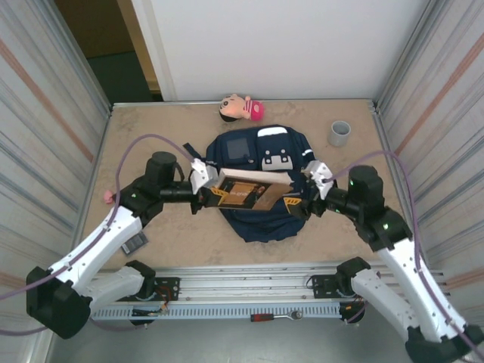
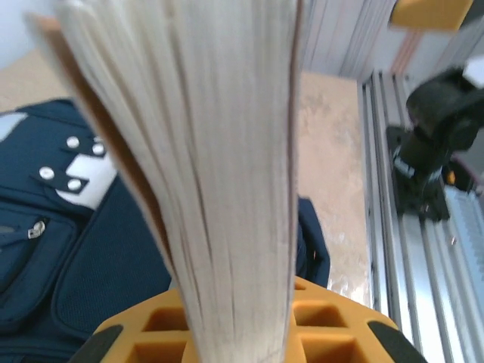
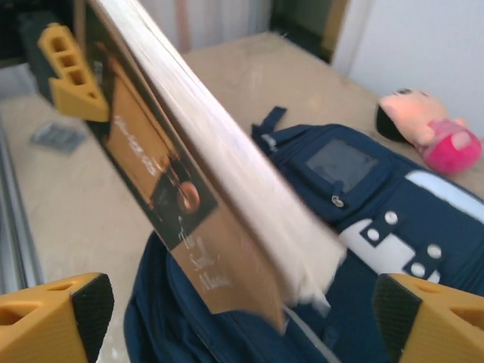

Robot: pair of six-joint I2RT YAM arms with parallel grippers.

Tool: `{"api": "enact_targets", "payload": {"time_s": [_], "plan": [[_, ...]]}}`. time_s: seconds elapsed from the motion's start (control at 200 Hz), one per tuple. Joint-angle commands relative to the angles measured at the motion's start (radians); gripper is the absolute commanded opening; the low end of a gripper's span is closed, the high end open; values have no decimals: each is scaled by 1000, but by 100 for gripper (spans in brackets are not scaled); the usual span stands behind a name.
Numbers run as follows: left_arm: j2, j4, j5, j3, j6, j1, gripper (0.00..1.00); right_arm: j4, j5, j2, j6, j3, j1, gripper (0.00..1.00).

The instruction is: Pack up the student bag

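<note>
— Right, where am I with this?
— Nearest you, your left jaws are pinched on one short end of the book (image 1: 246, 193). Your left wrist view has the page edge running straight down into the yellow fingers (image 2: 340, 321). Your right jaws stand spread wide at the opposite end, a pad (image 3: 91, 302) on either side of the cover and neither one touching it.
— So which step is that?
— I'd call it bringing the book to the student bag (image 1: 257, 219), with the left side doing all the holding. The book hangs tilted just above the bag's near half.
— And the bag itself?
— Flat on the counter (image 1: 151, 144), about mid-width, front pocket and white patch facing up, right under both sets of jaws. I can't make out an open mouth on it.
— Next move?
— The free right jaws are probably the ones to close on the book's free end and take it from the left. Further back, a doll (image 1: 242, 108) and a grey cup (image 1: 339, 134) sit by the far wall.
</note>
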Motion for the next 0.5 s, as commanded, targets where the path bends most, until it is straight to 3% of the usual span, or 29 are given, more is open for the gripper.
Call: {"api": "enact_targets", "payload": {"time_s": [0.0, 0.175, 0.496], "plan": [[-63, 258, 161, -2, -170, -1, 0, 313, -57, -94, 389, -140, -50, 96], [-51, 359, 200, -19, -275, 3, 0, 528, -2, -236, 643, -326, -57, 99], [13, 431, 314, 18, -379, 3, 0, 611, -148, -189, 727, -337, -58, 99]]}}
